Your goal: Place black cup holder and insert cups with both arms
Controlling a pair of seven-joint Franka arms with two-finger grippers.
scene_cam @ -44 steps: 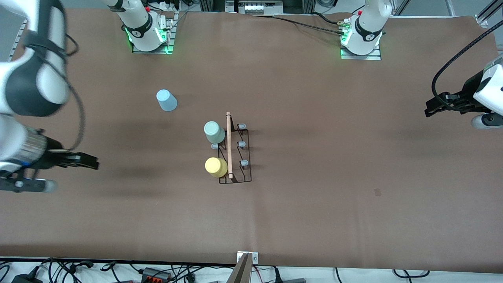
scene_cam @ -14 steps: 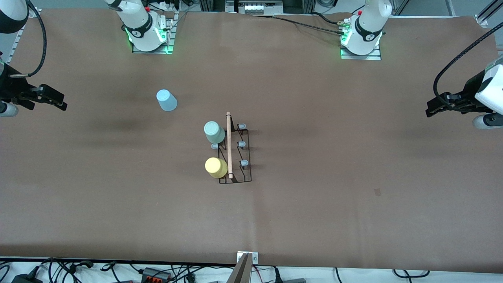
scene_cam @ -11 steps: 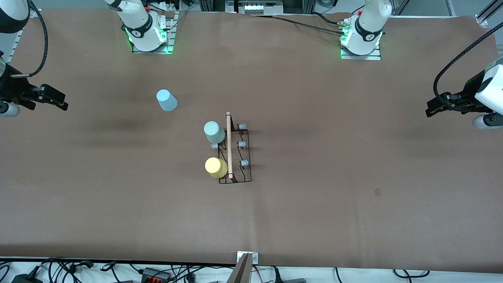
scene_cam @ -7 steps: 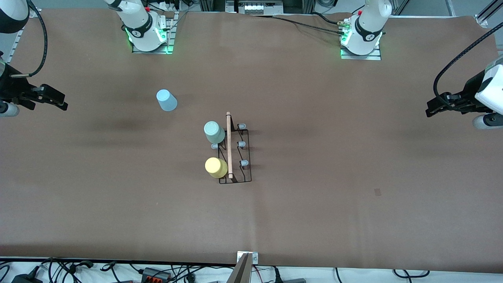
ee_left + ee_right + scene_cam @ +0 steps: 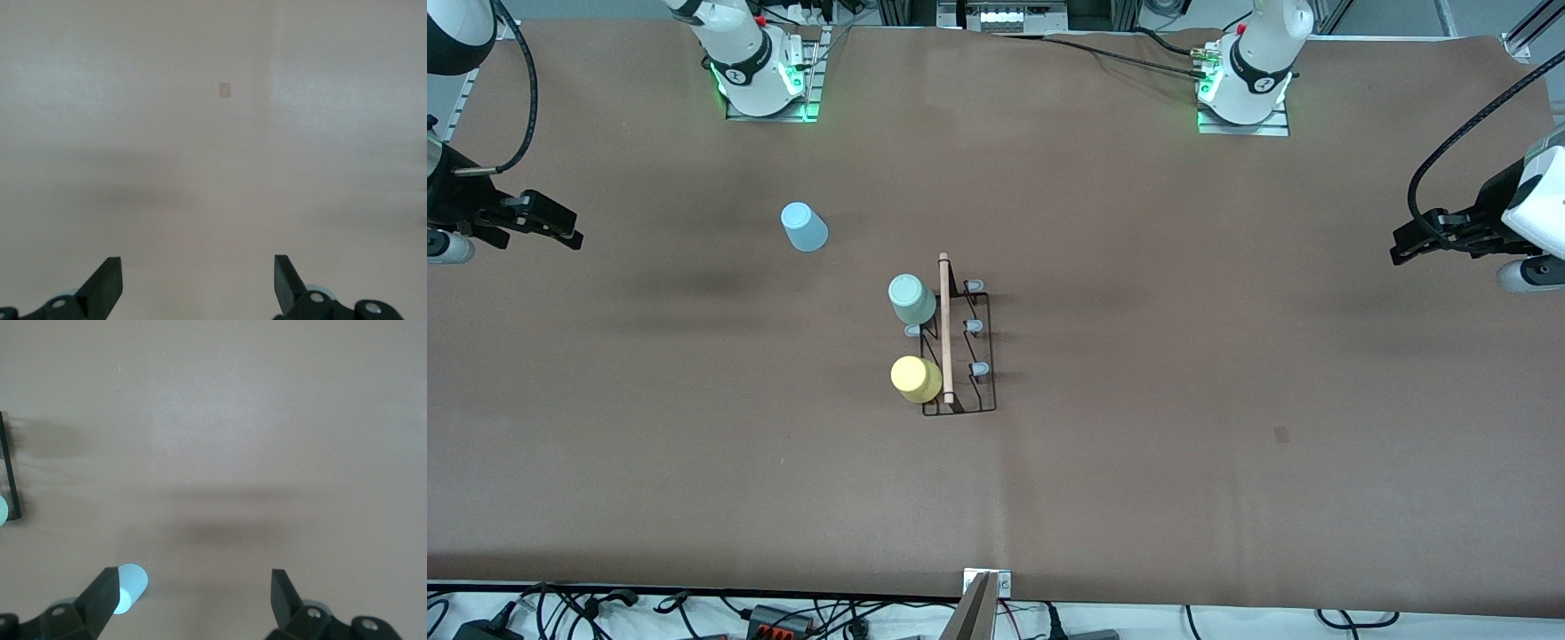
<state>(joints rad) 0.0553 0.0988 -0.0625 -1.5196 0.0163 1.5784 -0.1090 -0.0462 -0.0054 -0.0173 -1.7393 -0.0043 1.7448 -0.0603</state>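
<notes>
The black cup holder (image 5: 959,391) stands mid-table with its wooden rod handle (image 5: 944,329). The pale green cup (image 5: 911,299) and the yellow cup (image 5: 915,379) sit upside down on its pegs on the side toward the right arm's end. The light blue cup (image 5: 804,226) stands upside down on the table, farther from the front camera, and shows in the right wrist view (image 5: 131,587). My right gripper (image 5: 560,229) is open and empty over the table's right-arm end. My left gripper (image 5: 1403,247) is open and empty over the left-arm end.
Four grey-tipped pegs stay bare, one of them (image 5: 980,366) on the rack's other row. A small dark mark (image 5: 1280,434) lies on the brown table cover (image 5: 1138,498). Cables run along the table's front edge (image 5: 783,613).
Since 3.1 s ago the right arm has swung from low beside the table's right-arm end to farther from the front camera. In the last second nothing moves. The left arm waits.
</notes>
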